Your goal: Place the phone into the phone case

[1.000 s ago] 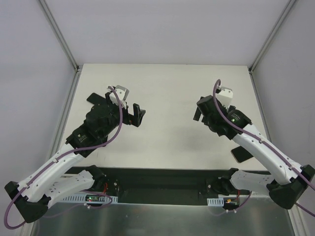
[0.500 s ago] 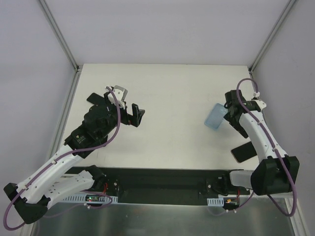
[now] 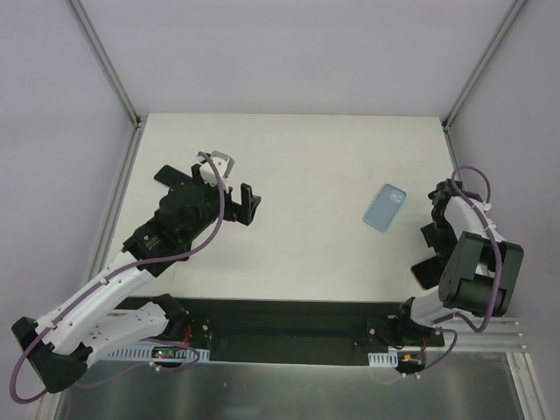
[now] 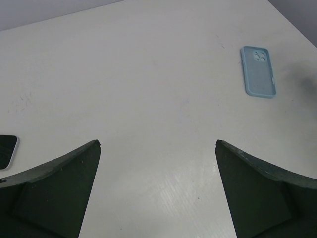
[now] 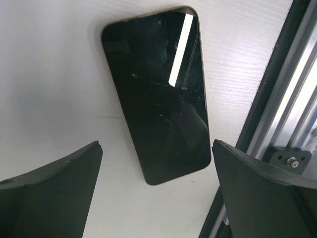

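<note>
While both jaws gape empty, the right pair is askew above the near end of the phone (image 5: 156, 94), apparently near the edge of the worktop (image 5: 49, 74).

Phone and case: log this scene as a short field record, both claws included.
phone: flat on the table, dark screen up, at the right front edge beside the metal rail
phone case: light blue, flat on the table, apart from the phone
left claw: open, empty, above bare table, far from both items
right claw: open, empty, above the phone, not closed on it
task state: phone not yet in case
</note>
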### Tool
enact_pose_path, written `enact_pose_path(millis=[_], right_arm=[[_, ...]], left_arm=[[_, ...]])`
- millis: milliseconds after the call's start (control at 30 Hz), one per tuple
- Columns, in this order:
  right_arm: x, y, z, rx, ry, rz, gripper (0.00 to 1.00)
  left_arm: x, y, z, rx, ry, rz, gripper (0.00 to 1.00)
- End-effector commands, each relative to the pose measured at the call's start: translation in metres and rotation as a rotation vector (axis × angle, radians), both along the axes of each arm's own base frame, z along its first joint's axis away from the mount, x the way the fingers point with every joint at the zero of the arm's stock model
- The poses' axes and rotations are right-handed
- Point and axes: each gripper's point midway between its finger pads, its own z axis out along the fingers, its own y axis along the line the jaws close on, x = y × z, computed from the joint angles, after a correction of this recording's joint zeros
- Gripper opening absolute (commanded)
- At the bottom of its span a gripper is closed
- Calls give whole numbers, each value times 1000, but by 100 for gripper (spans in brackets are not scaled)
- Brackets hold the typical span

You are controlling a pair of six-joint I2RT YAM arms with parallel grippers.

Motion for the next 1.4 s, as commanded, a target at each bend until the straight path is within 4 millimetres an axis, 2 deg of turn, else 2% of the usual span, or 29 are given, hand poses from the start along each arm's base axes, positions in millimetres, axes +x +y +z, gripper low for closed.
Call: enact_pose_path(millis=[0, 133, 533, 1133, 1367], right_arm=[[3, -9, -13, 43, -33, -27, 96], [0, -15, -29, 110, -56, -55, 96], [5, -33, -29, 107, -75, 54, 96], [-23, -39, -29, 65, -26, 41, 96], [-27, -42, -29, 61, -22, 35, 96]], left_arm=[[3, -3, 10, -38, -15, 7, 99], [6, -7, 4, -29, 2, 7, 99], [6, -5, 5, -26, -3, 10, 99], [5, -7, 5, -32, 1, 2, 99], [4, -8, 6, -39, 2, -4, 99]])
